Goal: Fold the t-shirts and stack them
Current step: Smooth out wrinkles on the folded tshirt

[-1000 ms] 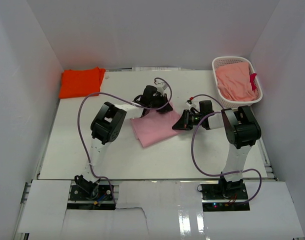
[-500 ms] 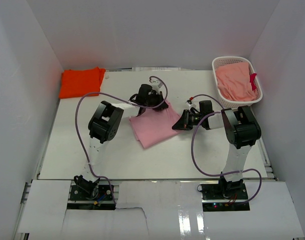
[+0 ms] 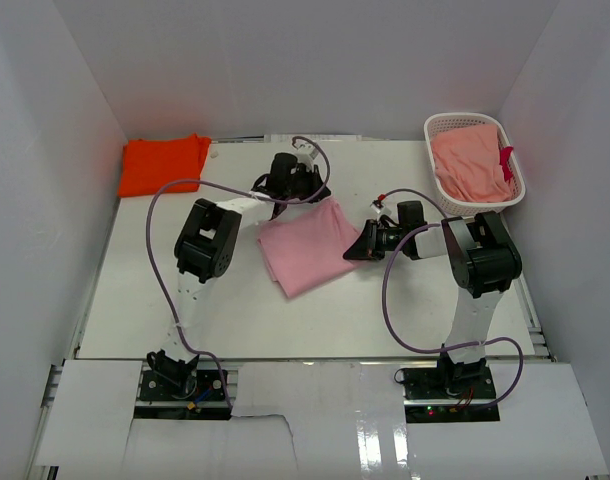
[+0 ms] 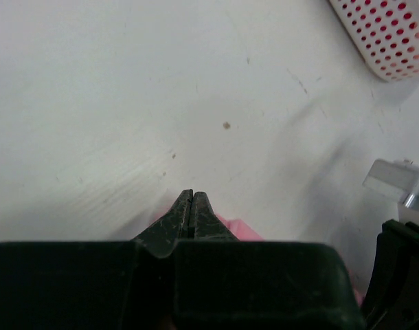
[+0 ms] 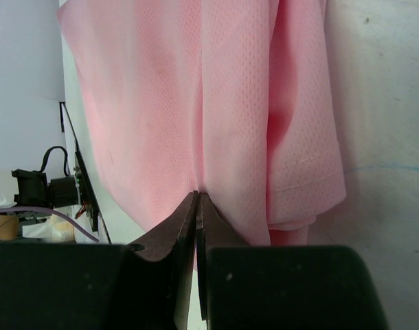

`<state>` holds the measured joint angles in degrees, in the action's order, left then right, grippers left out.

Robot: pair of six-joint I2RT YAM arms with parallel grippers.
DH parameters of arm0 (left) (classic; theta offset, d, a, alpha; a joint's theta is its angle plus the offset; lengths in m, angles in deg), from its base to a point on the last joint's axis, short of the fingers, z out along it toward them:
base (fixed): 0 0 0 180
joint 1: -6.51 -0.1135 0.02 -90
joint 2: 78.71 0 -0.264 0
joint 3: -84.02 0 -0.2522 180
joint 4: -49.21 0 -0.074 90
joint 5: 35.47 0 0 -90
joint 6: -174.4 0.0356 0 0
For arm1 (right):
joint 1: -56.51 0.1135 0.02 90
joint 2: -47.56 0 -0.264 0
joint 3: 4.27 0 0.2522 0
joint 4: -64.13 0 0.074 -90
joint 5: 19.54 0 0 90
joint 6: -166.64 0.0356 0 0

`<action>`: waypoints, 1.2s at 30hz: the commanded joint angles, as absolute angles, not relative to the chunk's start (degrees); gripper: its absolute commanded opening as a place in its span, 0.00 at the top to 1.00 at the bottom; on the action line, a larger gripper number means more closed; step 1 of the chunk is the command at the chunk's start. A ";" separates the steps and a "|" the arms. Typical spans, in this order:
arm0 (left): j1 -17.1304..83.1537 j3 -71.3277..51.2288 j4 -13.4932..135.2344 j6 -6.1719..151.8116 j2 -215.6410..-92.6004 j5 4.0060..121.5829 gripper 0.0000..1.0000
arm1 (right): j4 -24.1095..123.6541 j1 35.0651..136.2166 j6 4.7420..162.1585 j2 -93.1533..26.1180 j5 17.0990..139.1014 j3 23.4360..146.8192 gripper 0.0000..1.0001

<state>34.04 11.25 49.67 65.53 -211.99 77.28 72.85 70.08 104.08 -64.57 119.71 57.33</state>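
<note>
The light pink t-shirt [image 3: 310, 245] lies folded mid-table; up close it fills the right wrist view [image 5: 161, 103]. My right gripper [image 3: 363, 243] sits low at its right edge, and its jaws [image 5: 197, 196] are shut with a crease of the pink cloth gathered at the tips. My left gripper [image 3: 307, 190] hovers by the shirt's far edge, jaws [image 4: 192, 196] shut with nothing in them, over bare table; a sliver of pink [image 4: 240, 230] shows beneath the fingers. The bright orange t-shirt [image 3: 163, 165] lies folded in the far left corner.
A white lattice basket [image 3: 473, 160] with salmon-pink cloth in it stands at the far right; its corner shows in the left wrist view [image 4: 395, 41]. Part of the right arm [image 4: 402, 185] is close on the left gripper's right. White walls enclose the table.
My left gripper has drawn back from over the pink shirt's far edge toward the far left, leaving that edge uncovered. The right gripper has stayed put.
</note>
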 commanded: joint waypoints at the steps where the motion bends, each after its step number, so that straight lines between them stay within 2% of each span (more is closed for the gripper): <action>1: 33.49 16.82 50.48 66.91 -212.13 77.47 1.00 | 69.35 71.02 101.42 -67.05 116.16 55.72 0.92; 5: 33.32 22.53 54.26 66.91 -212.40 78.26 1.00 | 69.09 71.10 101.25 -66.96 115.90 55.81 0.92; 11: 33.32 20.89 62.62 65.59 -207.13 82.03 1.00 | 68.74 71.19 101.24 -66.69 115.72 56.34 0.92; 20: 34.28 -4.42 59.29 64.01 -189.39 82.57 1.00 | 68.47 71.54 101.07 -66.52 115.46 56.34 0.92; 32: 38.41 -36.14 53.22 49.26 -163.38 85.12 1.00 | 70.40 72.51 102.56 -65.47 114.41 55.20 0.92; 36: 39.64 -47.83 37.95 40.20 -159.75 85.65 1.00 | 70.76 73.91 103.00 -65.55 113.62 55.02 0.92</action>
<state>38.87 -41.93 48.43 48.43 -162.28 84.62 73.31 72.17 104.62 -64.55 118.99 57.26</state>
